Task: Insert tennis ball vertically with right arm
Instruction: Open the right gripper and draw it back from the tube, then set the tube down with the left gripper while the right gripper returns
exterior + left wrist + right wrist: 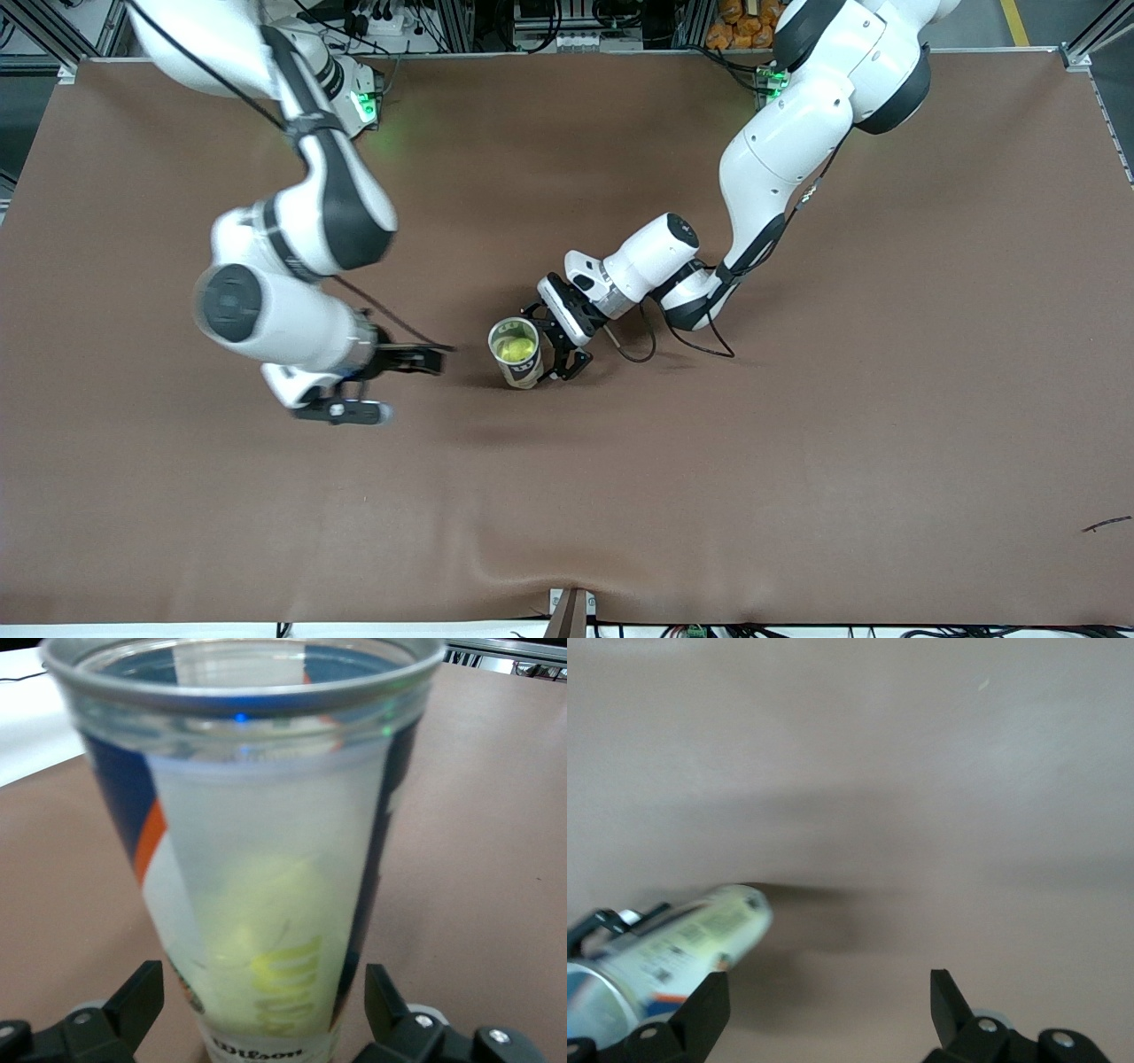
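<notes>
Risking toppling the clear plastic tube (516, 352) holding the yellow-green tennis ball (513, 347), between the left hand's open fingers, with the released right hand (376, 385) hovering at its nine o'clock.

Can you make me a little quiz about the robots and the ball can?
1. True or false: the tennis ball is already inside the can.
2. Which gripper is at the can?
A. left gripper
B. right gripper
C. neither
3. Fill in: the can stands ____ on the table, its mouth pointing up.

Key:
1. True. The yellow ball shows through the open top, and through the clear wall in the left wrist view.
2. A. Its fingers sit on either side of the can; the right gripper is open over bare table beside it.
3. upright
</notes>
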Tool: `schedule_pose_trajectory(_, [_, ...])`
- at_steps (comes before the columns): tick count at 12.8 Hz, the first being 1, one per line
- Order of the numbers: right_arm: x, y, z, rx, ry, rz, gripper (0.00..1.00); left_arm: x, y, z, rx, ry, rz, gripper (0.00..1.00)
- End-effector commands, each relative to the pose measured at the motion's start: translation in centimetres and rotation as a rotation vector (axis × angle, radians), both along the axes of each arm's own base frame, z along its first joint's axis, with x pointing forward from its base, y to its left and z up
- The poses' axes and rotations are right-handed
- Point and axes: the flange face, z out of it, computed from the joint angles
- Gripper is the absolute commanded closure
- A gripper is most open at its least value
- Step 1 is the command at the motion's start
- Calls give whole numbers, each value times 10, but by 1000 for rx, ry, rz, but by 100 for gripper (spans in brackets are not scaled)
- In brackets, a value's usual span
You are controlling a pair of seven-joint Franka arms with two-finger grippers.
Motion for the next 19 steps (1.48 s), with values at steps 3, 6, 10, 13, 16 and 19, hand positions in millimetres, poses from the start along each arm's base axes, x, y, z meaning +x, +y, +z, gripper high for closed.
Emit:
schedule_pose_trajectory(3, [-36,-177,69,30,-72,100,0,-12,-3,4,-4,16,-12,0])
schedule_pose_trajectory(6, [-83,-243,140,-8,-50,51,0,-20,2,-5,11,41,-17,0])
schedule_pose_trajectory(10, [-117,-255,178,-96,17,-54,0,-22,8,-12,24,56,-18,0])
schedule_pose_trajectory(13, [-133,-236,194,-143,33,-81,0,-31,22,-14,50,78,-21,0])
schedule_pose_trajectory(16, [-135,-241,191,-139,35,22,0,-41,40,-12,79,99,-23,0])
schedule_pose_trajectory(19, [-138,-247,196,-138,40,17,0,-43,70,-9,112,118,-8,0])
